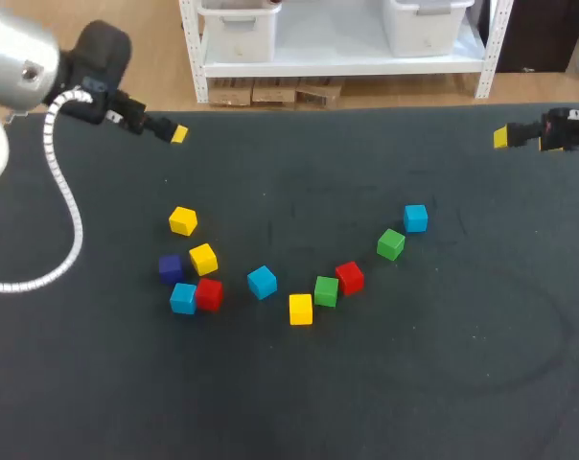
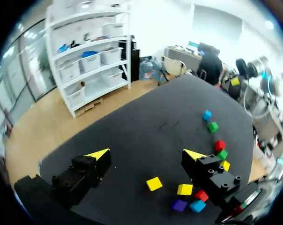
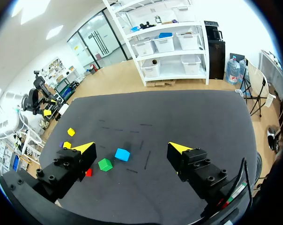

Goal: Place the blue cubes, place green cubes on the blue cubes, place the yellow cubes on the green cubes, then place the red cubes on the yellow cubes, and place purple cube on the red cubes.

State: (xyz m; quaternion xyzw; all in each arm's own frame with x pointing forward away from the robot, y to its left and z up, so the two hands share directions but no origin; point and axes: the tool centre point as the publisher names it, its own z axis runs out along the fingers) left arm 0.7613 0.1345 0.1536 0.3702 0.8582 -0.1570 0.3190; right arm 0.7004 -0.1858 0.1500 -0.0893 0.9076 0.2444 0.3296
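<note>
Both claws hang released and empty near the far side of the black cloth table (image 1: 462,383), the left gripper (image 2: 147,153) toward its left and the right gripper (image 3: 131,148) at its right edge. Small plain cubes lie unstacked in an arc: a lone yellow cube (image 1: 182,221), a second yellow cube (image 1: 203,259) beside the dark purple cube (image 1: 171,268), and a blue cube (image 1: 183,298) touching a red cube (image 1: 209,294). Rightward come a middle blue cube (image 1: 262,282), a third yellow cube (image 1: 300,309), a green cube (image 1: 326,291), a second red cube (image 1: 350,277), a second green cube (image 1: 391,243) and a last blue cube (image 1: 415,218).
</note>
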